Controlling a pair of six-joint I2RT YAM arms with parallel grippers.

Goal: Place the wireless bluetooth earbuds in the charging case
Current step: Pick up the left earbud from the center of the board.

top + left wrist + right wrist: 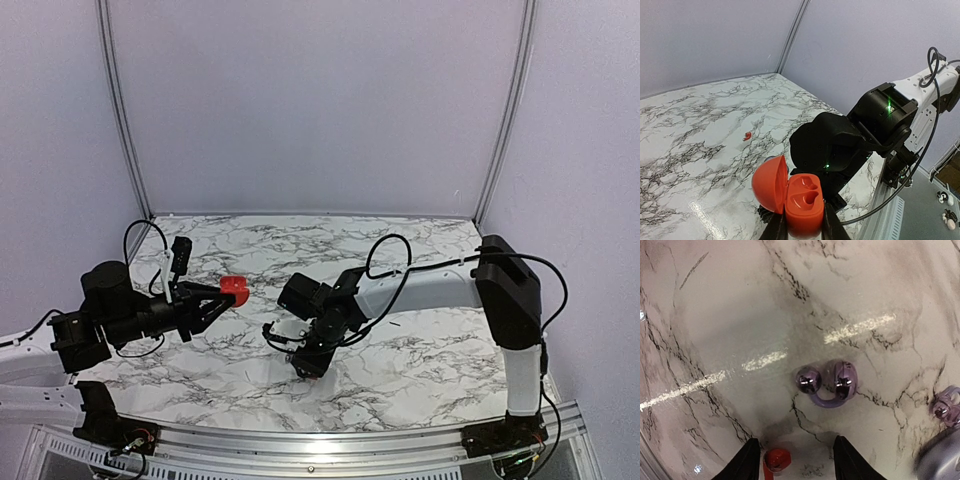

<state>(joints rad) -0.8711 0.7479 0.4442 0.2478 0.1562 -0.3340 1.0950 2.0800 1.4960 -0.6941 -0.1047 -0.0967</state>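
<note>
The red charging case point(802, 200) is held with its lid point(769, 190) swung open and both moulded wells showing empty; my left gripper point(801, 227) is shut on its body, above the table point(233, 290). A red earbud point(776, 460) lies on the marble between the open fingers of my right gripper point(795, 465), nearer the left finger point(747, 462), with a gap to the other finger. That right gripper point(303, 362) points down at the table. A second red earbud point(747, 135) lies on the marble farther off.
A glossy purple clip-style earbud point(829, 382) lies just beyond the right fingertips, another purple one point(945, 407) at the right edge, and a rounded grey-purple shape point(940, 460) at the bottom right. The right arm's black wrist point(835, 145) sits close behind the red case.
</note>
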